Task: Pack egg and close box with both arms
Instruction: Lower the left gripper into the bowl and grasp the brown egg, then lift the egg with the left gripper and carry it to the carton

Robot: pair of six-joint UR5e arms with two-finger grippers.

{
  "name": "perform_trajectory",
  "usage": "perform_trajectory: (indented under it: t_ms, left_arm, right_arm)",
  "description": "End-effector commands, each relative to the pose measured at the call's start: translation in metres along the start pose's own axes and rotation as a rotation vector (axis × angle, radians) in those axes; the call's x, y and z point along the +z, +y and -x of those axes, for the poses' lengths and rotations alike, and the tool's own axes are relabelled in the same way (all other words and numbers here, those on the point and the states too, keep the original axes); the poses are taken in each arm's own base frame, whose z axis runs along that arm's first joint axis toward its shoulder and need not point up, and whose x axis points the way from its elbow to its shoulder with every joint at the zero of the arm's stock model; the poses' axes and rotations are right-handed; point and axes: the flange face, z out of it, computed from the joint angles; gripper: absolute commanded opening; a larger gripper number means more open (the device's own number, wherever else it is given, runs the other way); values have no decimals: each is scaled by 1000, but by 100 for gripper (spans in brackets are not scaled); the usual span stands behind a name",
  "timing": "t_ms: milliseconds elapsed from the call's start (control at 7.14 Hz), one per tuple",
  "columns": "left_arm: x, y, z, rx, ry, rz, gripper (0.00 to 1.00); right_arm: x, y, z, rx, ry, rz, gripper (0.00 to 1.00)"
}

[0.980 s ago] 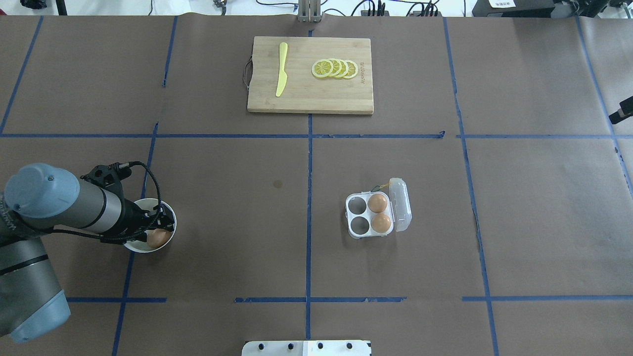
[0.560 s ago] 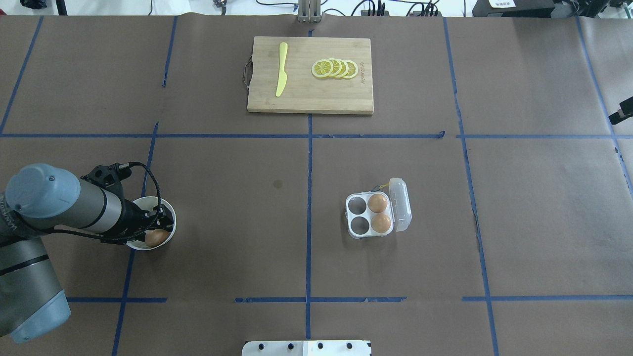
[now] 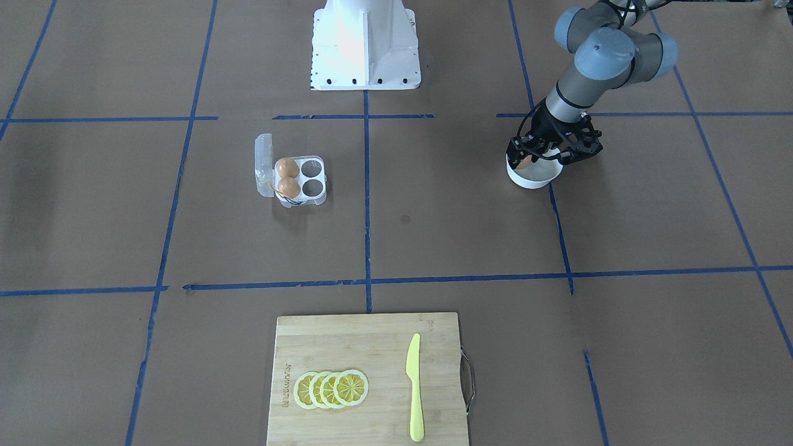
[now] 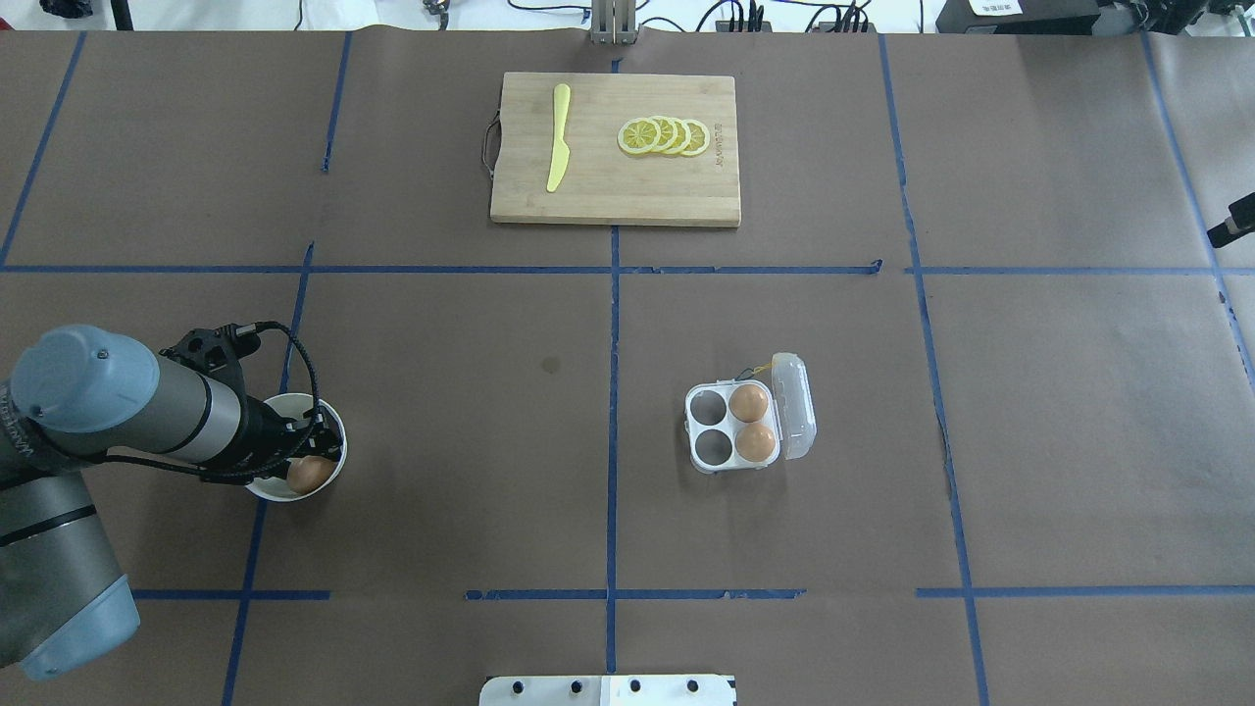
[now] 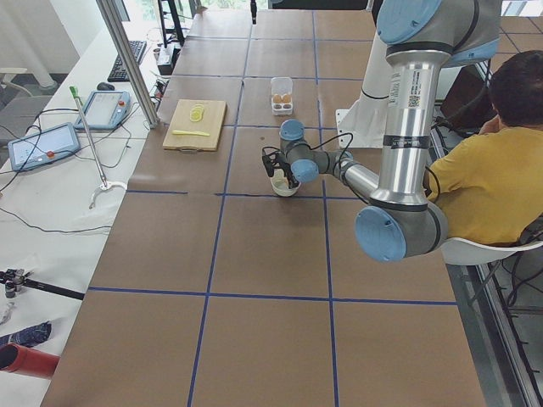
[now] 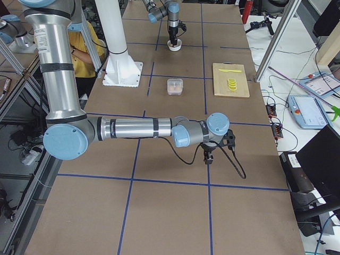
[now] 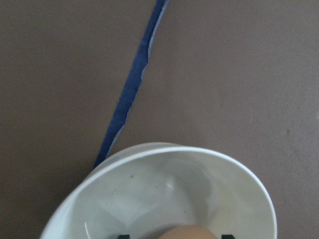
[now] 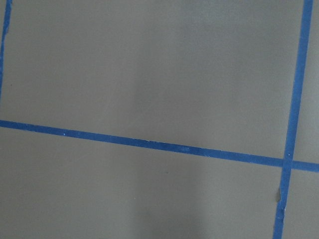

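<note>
The egg (image 4: 310, 475) is brown-orange and sits between the fingers of my left gripper (image 4: 316, 461) inside a round white bowl (image 4: 328, 410). In the left wrist view the egg (image 7: 189, 232) shows at the bottom edge between two dark fingertips. In the front view the egg (image 3: 523, 162) is at the bowl's rim. The box (image 4: 714, 465) lies open right of centre, its lid (image 4: 794, 407) folded to the right. Two other brown eggs fill its right cells and its left cells are empty. My right gripper (image 6: 208, 155) hangs over bare table at the far right; it is open.
A wooden cutting board (image 4: 615, 196) with a yellow knife (image 4: 558, 137) and lemon slices (image 4: 665, 135) lies at the far side. The white pedestal (image 3: 365, 43) stands at the robot's side. Blue tape lines cross the brown table. A seated person (image 5: 496, 170) shows in the left view.
The left gripper and the egg have stayed about in place within the bowl. The box and the right arm have not moved.
</note>
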Motion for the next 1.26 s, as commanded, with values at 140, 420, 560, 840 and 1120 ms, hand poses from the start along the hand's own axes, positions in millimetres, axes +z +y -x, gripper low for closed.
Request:
perform_trajectory:
  t_ms: [140, 420, 560, 840, 1120]
  left_arm:
    - [-6, 0, -2, 1, 10, 2, 0]
    - [-17, -13, 3, 36, 12, -20, 0]
    - [-38, -38, 7, 37, 33, -65, 0]
    - [-59, -49, -2, 30, 65, -92, 0]
    - [-78, -45, -54, 45, 100, -95, 0]
  right_arm:
    - [0, 0, 0, 0, 0, 0, 100]
    - [0, 0, 1, 1, -2, 0, 100]
    - [-1, 0, 2, -2, -2, -2, 100]
    - [-3, -1, 4, -5, -2, -5, 100]
    - [-3, -1, 4, -5, -2, -5, 100]
